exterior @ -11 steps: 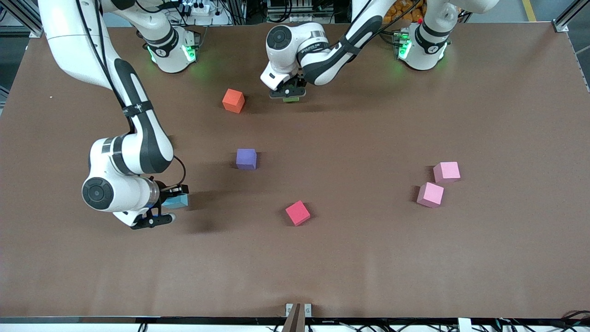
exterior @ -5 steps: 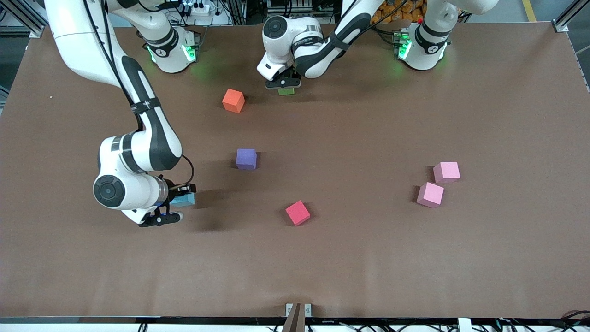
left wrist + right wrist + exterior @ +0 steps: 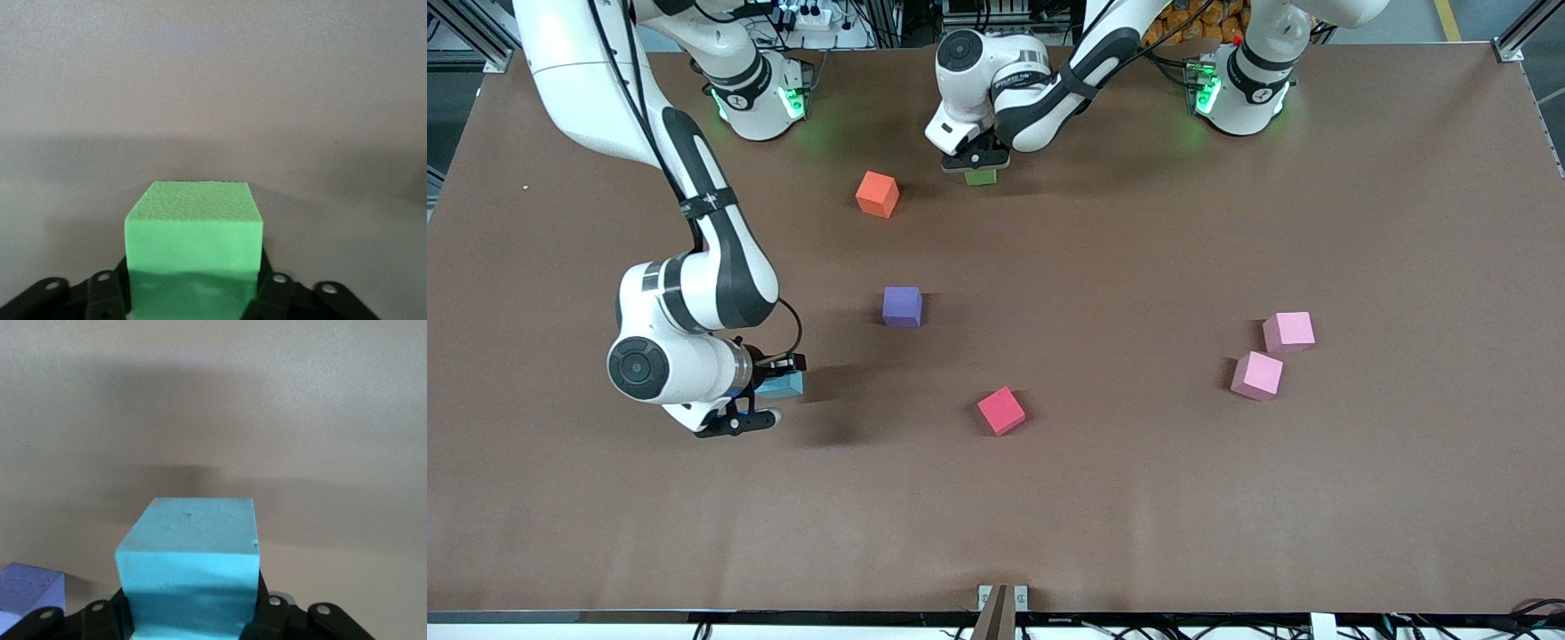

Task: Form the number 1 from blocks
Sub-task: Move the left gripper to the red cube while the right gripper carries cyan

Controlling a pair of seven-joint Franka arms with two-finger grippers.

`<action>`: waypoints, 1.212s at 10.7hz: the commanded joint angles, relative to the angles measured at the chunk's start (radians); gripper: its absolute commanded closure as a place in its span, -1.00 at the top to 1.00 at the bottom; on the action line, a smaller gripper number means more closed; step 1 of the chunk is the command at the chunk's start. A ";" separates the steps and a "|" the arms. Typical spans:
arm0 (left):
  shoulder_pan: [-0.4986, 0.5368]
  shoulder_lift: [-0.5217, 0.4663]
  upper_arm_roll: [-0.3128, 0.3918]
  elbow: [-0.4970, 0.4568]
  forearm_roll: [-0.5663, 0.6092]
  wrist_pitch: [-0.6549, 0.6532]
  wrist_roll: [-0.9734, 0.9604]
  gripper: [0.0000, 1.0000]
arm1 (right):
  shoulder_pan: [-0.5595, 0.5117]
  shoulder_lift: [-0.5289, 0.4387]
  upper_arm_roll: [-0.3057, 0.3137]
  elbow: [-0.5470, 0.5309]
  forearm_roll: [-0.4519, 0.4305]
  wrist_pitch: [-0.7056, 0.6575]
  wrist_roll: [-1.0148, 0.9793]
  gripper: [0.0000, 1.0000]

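Observation:
My left gripper [image 3: 976, 164] is low over the table between the two robot bases, opening around a green block [image 3: 980, 177] [image 3: 193, 227] that sits between its fingers at table height. My right gripper [image 3: 769, 397], toward the right arm's end of the table, is shut on a light blue block [image 3: 784, 384] [image 3: 190, 567] held well above the surface. Loose on the table lie an orange block [image 3: 877, 194], a purple block [image 3: 902, 306] [image 3: 30, 590], a red block [image 3: 1000, 410] and two pink blocks [image 3: 1288, 331] [image 3: 1257, 374].
The brown table [image 3: 1138, 498] runs wide and bare toward the front camera. The two pink blocks lie close together toward the left arm's end. The orange block lies beside the green one, toward the right arm's base.
The left gripper carried the green block a little toward the robot bases and lower to the table. The right arm shifted slightly toward the table's middle with the light blue block, then held still.

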 commanded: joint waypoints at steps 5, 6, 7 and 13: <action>0.118 -0.182 -0.034 -0.005 0.038 -0.045 -0.016 1.00 | 0.023 -0.138 -0.002 -0.149 0.016 0.024 0.002 -0.88; 0.184 -0.205 -0.040 -0.003 0.037 -0.060 0.065 1.00 | 0.039 -0.184 -0.002 -0.226 0.016 0.077 0.002 -0.88; 0.236 -0.220 -0.043 -0.002 0.028 -0.062 0.131 1.00 | 0.058 -0.221 -0.002 -0.289 0.016 0.125 0.008 -0.88; 0.392 -0.170 0.182 0.151 -0.065 -0.062 0.488 1.00 | 0.326 -0.241 -0.002 -0.295 0.017 0.131 0.304 -0.95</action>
